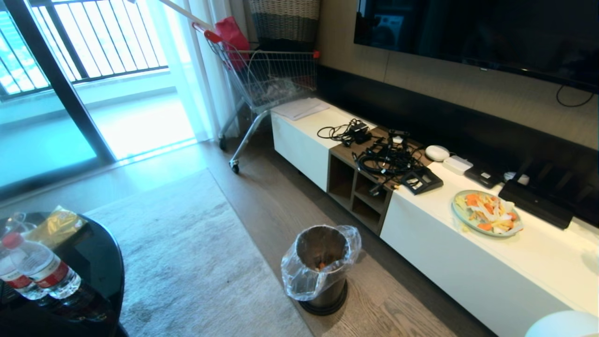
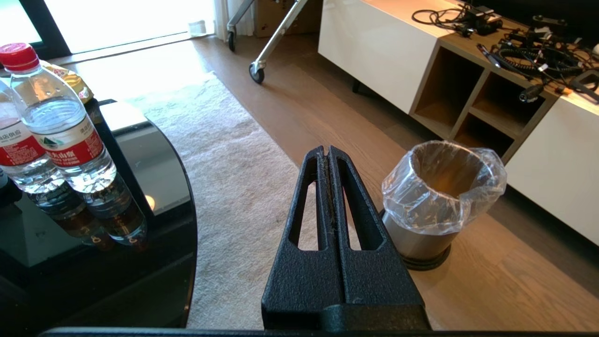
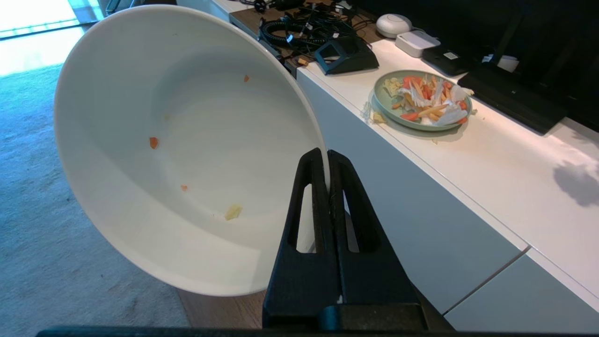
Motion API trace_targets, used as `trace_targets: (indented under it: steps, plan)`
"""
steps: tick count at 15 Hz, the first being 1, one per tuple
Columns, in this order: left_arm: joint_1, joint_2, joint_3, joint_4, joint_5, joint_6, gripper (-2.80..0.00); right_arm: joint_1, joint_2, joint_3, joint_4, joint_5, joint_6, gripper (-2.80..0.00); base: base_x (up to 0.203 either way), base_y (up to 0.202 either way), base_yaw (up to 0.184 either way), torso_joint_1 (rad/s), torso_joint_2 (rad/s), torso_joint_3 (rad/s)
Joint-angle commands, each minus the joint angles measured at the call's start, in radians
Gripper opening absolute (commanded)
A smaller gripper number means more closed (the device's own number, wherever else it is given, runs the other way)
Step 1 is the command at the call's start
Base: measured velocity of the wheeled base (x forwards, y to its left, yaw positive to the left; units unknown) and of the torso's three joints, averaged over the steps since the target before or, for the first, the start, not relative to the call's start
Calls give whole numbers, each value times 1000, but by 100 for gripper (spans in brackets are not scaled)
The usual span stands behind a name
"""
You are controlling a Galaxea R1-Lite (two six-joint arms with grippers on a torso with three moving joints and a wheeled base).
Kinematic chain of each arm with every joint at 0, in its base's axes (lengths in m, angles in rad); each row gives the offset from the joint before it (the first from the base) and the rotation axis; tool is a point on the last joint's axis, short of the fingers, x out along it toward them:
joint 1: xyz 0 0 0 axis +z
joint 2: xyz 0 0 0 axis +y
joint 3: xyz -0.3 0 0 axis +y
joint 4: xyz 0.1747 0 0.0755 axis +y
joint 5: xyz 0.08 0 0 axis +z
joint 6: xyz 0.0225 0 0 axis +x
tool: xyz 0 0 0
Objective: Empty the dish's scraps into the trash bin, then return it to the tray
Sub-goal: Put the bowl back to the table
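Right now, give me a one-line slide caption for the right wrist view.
Right end effector pinches the rim of the tilted, nearly empty white bowl; green scrap plate sits on the white cabinet.

the black left gripper hangs with fingers pressed together above the beige rug's edge, near the round brushed-metal trash bin with its crinkled clear liner on the wooden floor.

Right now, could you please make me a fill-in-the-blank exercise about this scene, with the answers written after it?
1. The right gripper pinches the rim of the white ____.
2. The trash bin stands on the wooden ____.
3. The pale-green plate of scraps rests on the white ____.
4. The left gripper holds ____.

Missing words: bowl; floor; cabinet; nothing
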Motion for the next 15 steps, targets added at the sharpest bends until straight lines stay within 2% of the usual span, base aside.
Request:
trace_targets:
  steps: [1, 15]
  plan:
    - [0, 0, 0, -1, 1, -1, -280, 0, 1, 0, 0, 1, -1, -280, 0, 0, 0, 0, 0, 0]
    - [0, 0, 0, -1, 1, -1, -280, 0, 1, 0, 0, 1, -1, -280, 0, 0, 0, 0, 0, 0]
